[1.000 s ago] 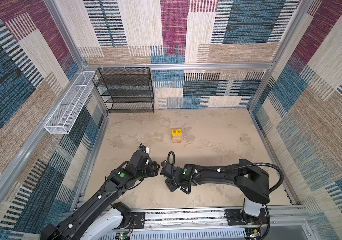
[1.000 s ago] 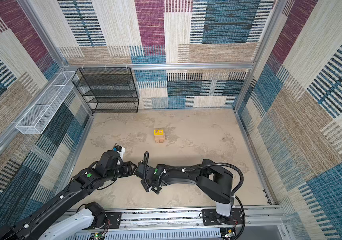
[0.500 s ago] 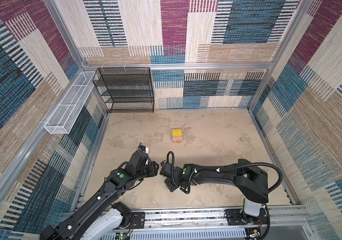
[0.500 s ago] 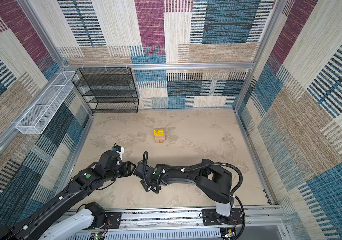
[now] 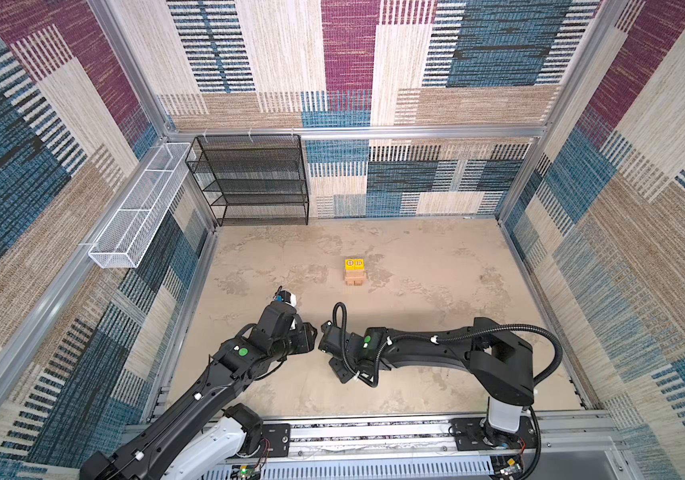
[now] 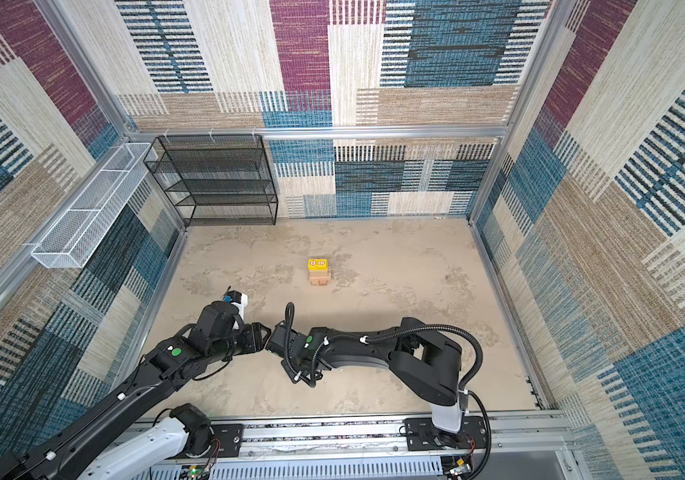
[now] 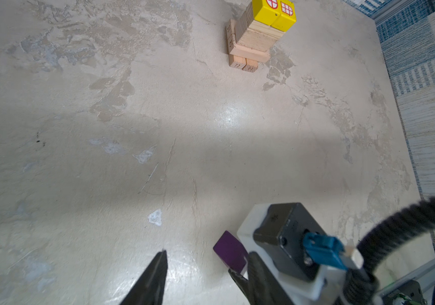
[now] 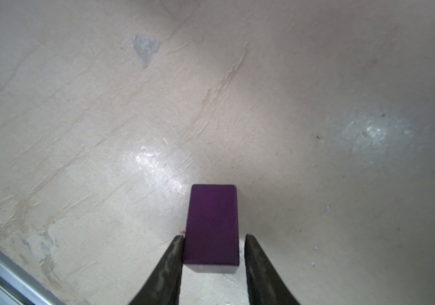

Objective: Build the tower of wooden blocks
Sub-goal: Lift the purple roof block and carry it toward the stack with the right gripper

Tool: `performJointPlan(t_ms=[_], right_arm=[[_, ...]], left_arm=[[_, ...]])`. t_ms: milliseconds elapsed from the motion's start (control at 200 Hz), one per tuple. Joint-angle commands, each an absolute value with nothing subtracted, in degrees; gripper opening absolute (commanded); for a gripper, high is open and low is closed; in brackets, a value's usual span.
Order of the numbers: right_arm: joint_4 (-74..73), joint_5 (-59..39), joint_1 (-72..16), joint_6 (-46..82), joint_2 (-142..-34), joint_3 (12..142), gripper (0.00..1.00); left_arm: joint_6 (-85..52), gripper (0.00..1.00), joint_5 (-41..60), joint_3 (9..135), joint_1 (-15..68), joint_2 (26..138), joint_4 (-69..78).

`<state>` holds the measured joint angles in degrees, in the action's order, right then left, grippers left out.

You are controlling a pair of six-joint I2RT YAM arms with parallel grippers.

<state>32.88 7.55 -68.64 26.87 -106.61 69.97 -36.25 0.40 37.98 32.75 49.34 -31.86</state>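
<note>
The left arm and right arm are painted black, marked with green dots, and finished with white bases.

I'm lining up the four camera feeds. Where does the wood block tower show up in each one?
In a top view: the wood block tower stands near the picture's centre.
In a top view: same place in the scene, slightly left of the picture's centre.
Left wrist: at the top edge, right of centre.
Right wrist: not in it.
Shared landmark: the purple block shows in both wrist views.
</note>
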Motion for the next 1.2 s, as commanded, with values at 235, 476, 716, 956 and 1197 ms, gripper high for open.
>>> performJointPlan(t_ms=[235, 476, 716, 956, 1197], right_arm=[[33.3, 8.7, -68.7, 26.2, -107.3, 70.9, 0.41], [33.7, 8.7, -68.7, 25.8, -107.6, 71.7, 0.37], [34.6, 8.8, -68.7, 25.4, -108.4, 72.4, 0.38], [34.8, 8.8, -68.7, 25.3, -108.5, 72.7, 0.37], [35.2, 8.8, -68.7, 25.4, -108.5, 72.5, 0.38]], left_arm=[[-35.6, 0.53, 0.8, 37.9, 32.4, 49.4, -29.9], [-35.3, 0.53, 1.0, 38.1, 32.3, 49.3, -29.9], [-35.0, 0.53, 1.1, 38.1, 32.0, 49.4, -29.9], [-34.7, 0.53, 1.1, 38.1, 31.7, 49.3, -30.0], [-34.8, 0.53, 1.3, 37.7, 31.6, 49.0, -30.2]])
